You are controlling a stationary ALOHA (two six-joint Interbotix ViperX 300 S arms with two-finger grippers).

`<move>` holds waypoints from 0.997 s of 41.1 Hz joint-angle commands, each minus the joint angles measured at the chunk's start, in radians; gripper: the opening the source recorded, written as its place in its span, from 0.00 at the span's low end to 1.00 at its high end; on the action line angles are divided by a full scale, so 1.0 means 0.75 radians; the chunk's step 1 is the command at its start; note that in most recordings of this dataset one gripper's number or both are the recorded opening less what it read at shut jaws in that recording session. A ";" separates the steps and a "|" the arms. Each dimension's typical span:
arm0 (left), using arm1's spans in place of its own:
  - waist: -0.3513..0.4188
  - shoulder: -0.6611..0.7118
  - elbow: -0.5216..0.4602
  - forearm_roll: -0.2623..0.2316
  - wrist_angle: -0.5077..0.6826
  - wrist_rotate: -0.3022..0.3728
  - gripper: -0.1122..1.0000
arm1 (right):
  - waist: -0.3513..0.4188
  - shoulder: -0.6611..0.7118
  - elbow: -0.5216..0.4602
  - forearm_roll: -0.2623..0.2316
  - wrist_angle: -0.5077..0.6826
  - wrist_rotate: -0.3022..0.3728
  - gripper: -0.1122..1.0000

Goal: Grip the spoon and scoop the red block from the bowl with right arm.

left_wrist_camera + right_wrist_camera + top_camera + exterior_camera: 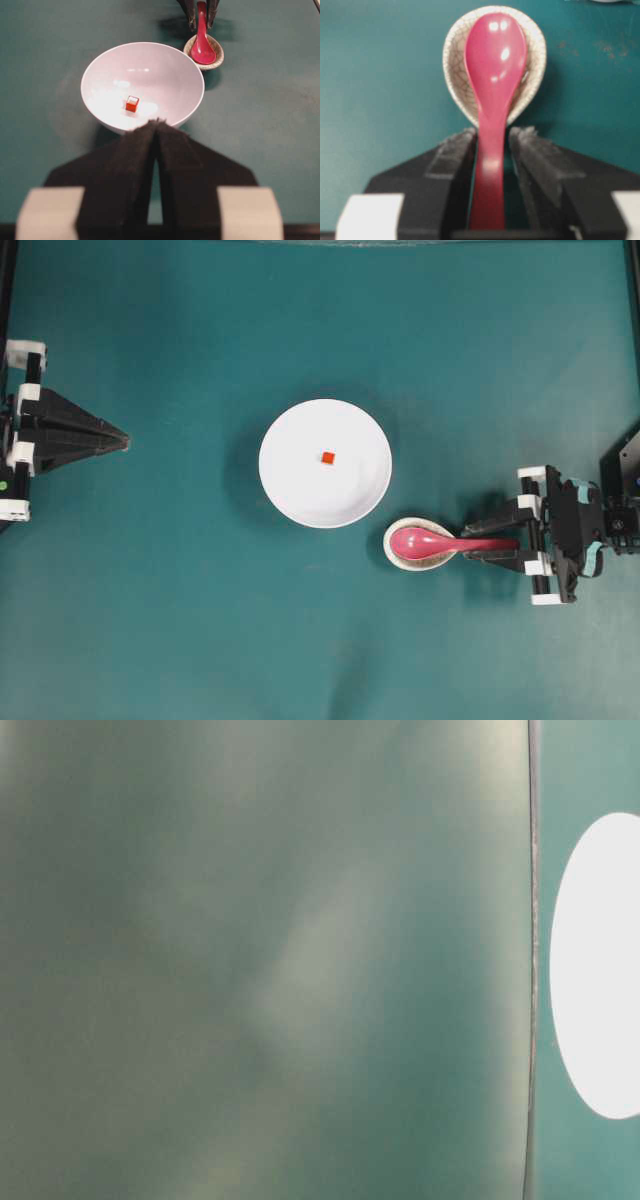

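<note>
The pink spoon [425, 540] lies with its scoop in the speckled oval rest [398, 556], its handle pointing right. My right gripper [482, 543] straddles that handle; in the right wrist view the spoon [495, 65] runs between the fingers [455, 150] with a gap showing on the right side, so the jaws are open around it. The tiny red block [327, 457] sits near the middle of the white bowl [290, 430]. My left gripper [156, 122] is shut and empty, well to the left of the bowl [150, 65] and its block [132, 103].
The rest [452, 65] stands just right of the bowl's lower right rim, nearly touching it. Bare teal tabletop [320, 660] surrounds both dishes. The left arm [60, 435] stays at the far left edge. The table-level view is a blur with a white oval [600, 970] at right.
</note>
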 commanded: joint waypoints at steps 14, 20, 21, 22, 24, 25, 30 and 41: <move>-0.004 0.012 -0.027 0.004 -0.006 0.000 0.11 | 0.000 -0.022 -0.008 -0.004 -0.014 -0.010 0.47; -0.004 0.012 -0.027 0.004 -0.006 0.000 0.11 | 0.002 -0.022 -0.006 -0.004 -0.014 -0.014 0.44; -0.004 0.010 -0.027 0.004 -0.006 0.000 0.11 | 0.000 -0.020 -0.006 -0.004 -0.014 -0.016 0.43; -0.004 0.010 -0.027 0.004 -0.006 0.000 0.11 | 0.000 -0.020 -0.006 -0.004 -0.014 -0.016 0.42; -0.002 0.012 -0.027 0.004 -0.006 0.000 0.11 | 0.000 -0.020 -0.006 -0.004 -0.014 -0.016 0.38; -0.002 0.010 -0.027 0.004 -0.006 0.000 0.11 | 0.000 -0.022 -0.006 -0.004 -0.014 -0.016 0.36; -0.002 0.012 -0.027 0.004 -0.006 0.000 0.11 | 0.002 -0.022 -0.004 -0.004 -0.014 -0.018 0.32; -0.004 0.010 -0.027 0.004 -0.006 0.000 0.11 | 0.002 -0.027 -0.012 -0.004 -0.016 -0.016 0.32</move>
